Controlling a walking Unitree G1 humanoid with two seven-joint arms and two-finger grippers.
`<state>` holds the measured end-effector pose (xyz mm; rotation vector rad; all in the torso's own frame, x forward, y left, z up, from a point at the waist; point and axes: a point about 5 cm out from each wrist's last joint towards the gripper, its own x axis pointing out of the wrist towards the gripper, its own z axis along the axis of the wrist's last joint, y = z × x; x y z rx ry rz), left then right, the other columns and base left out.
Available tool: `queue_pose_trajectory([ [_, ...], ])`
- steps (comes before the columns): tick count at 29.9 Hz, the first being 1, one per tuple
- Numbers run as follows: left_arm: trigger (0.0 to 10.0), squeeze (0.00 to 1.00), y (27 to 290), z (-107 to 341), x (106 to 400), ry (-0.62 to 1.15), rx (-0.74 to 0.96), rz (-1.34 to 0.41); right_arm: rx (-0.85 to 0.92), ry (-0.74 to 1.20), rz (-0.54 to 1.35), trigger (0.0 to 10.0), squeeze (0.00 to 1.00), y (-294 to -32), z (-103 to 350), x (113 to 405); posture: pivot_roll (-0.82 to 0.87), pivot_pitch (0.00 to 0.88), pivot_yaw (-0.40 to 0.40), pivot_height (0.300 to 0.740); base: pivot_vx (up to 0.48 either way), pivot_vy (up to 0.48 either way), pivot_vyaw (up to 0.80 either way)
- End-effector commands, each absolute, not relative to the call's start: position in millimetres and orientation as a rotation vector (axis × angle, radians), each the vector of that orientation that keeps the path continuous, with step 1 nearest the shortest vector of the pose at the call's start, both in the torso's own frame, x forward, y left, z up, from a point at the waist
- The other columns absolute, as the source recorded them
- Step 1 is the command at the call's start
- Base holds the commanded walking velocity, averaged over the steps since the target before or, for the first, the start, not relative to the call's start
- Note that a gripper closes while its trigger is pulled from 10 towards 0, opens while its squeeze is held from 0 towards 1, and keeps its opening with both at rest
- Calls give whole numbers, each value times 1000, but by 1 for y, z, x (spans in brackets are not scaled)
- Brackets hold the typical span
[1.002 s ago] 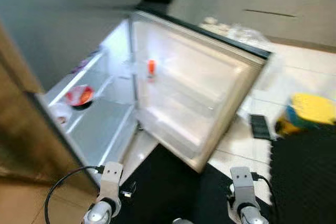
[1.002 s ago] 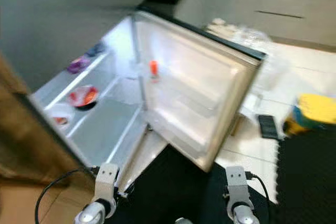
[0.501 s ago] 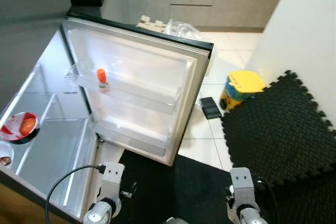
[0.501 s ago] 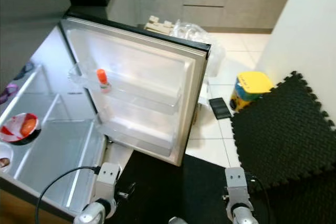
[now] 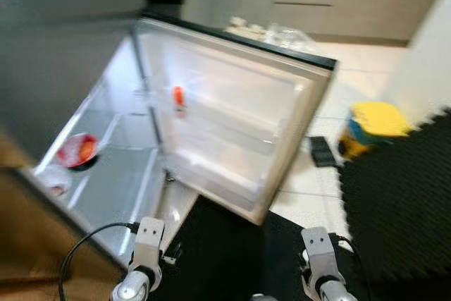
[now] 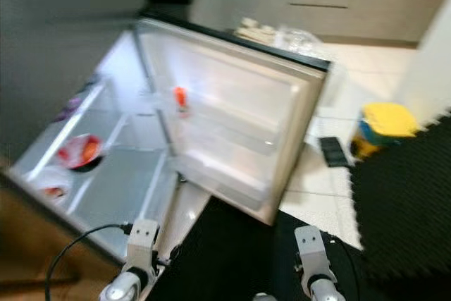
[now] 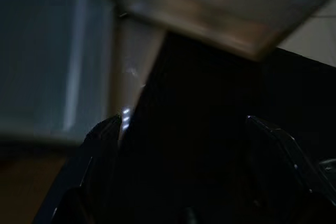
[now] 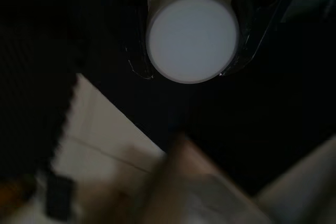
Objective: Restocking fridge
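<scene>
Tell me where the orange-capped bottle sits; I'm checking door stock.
The orange-capped bottle stands in the open fridge door's upper rack, at its hinge end, right of the red bowl.

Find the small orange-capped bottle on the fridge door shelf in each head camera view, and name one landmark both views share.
Left eye view: orange-capped bottle on the open door's upper shelf, left of centre.
Right eye view: same shelf, left of centre.
Shared landmark: the yellow-lidded container on the floor, right of the fridge door.

The fridge shelf (image 5: 120,174) held a red bowl (image 5: 76,151) and a small cup (image 5: 55,188). On the white floor (image 5: 366,75) sat a yellow tub (image 5: 372,128), a dark flat thing (image 5: 323,151) and a black mat (image 5: 402,223).
</scene>
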<state>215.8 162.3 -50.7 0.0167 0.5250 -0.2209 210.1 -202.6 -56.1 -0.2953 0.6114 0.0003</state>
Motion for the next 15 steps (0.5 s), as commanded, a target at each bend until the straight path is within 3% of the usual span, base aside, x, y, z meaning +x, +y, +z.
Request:
queue_pose_trajectory([
  [1,10000,0,163,-55,210,545,12,-211,-295,610,6,10000,0,-203,-57,208,-155,92,7,725,0,0,800],
  [2,10000,0,163,-55,209,545,12,-209,-297,606,5,10000,0,-202,-57,208,-155,92,7,725,0,0,800],
  [15,10000,0,167,-55,209,543,-10,-179,-268,598,-8,10000,0,-202,-56,209,-154,102,7,725,0,0,0],
])
